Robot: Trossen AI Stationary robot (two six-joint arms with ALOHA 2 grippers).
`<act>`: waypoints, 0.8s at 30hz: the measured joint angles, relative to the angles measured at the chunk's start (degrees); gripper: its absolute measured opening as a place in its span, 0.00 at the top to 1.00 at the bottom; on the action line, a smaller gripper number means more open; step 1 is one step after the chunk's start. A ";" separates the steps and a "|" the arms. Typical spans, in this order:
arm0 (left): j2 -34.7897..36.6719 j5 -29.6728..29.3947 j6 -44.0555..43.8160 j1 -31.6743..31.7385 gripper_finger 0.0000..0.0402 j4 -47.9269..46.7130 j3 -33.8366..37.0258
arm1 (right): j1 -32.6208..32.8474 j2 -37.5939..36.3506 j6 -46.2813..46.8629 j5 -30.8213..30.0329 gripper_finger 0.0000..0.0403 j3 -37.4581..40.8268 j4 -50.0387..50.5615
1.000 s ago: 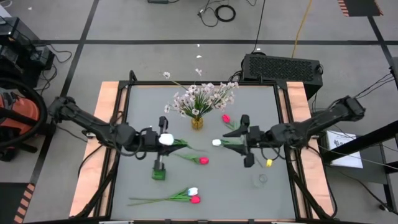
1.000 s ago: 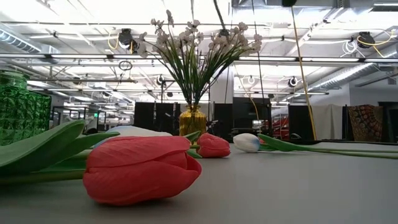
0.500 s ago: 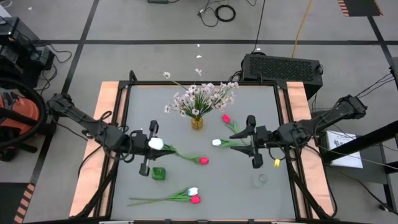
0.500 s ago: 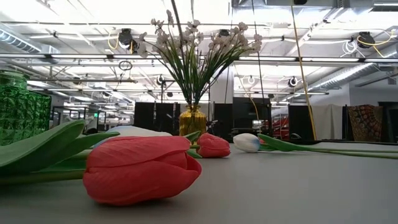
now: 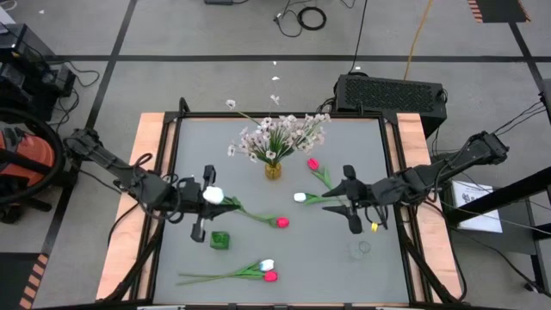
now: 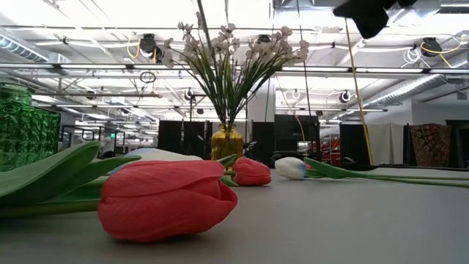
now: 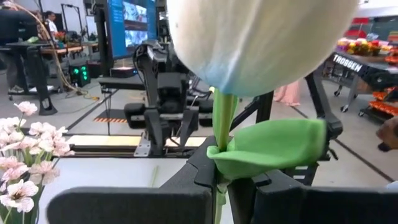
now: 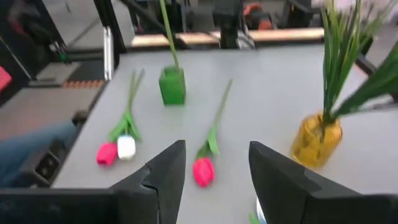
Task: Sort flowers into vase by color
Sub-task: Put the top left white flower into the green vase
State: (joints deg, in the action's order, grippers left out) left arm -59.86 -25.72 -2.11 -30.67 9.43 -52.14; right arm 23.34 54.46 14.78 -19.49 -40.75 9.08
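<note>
- High view: the left tool (image 5: 203, 200) is clamped on a white tulip (image 5: 213, 195), held behind the green vase (image 5: 220, 240).
- Right wrist view: the right tool (image 8: 211, 168) hangs with fingers apart over the bench (image 8: 261, 99), holding nothing.

The table (image 5: 284, 250) has a matt grey, smooth top edged by pale raw wood strips. The green vase (image 6: 26, 128) is clear faceted glass, glossy; the amber vase (image 6: 226, 143) beside it is glossy glass too. The pink-red tulip (image 6: 165, 198) nearest the green vase looks like matt, finely ribbed fabric.
</note>
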 joint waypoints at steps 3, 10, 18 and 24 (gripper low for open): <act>0.40 -2.03 -0.03 -0.67 0.94 -1.59 0.00 | -0.40 0.02 0.20 0.12 0.58 0.00 1.63; 3.09 -5.82 -2.27 -3.60 0.94 -5.80 0.00 | -2.58 0.06 3.32 0.11 0.58 0.00 2.26; 3.77 -9.35 -10.51 -11.05 0.94 -12.95 0.00 | -3.07 0.24 5.56 0.11 0.58 0.00 2.61; 7.62 -13.50 -13.93 -20.00 0.94 -13.74 0.02 | -3.08 0.24 4.40 0.09 0.58 0.00 2.59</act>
State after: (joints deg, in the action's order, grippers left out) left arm -52.23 -39.22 -16.03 -50.67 -4.31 -52.12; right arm 20.25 54.70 19.18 -19.40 -40.75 11.66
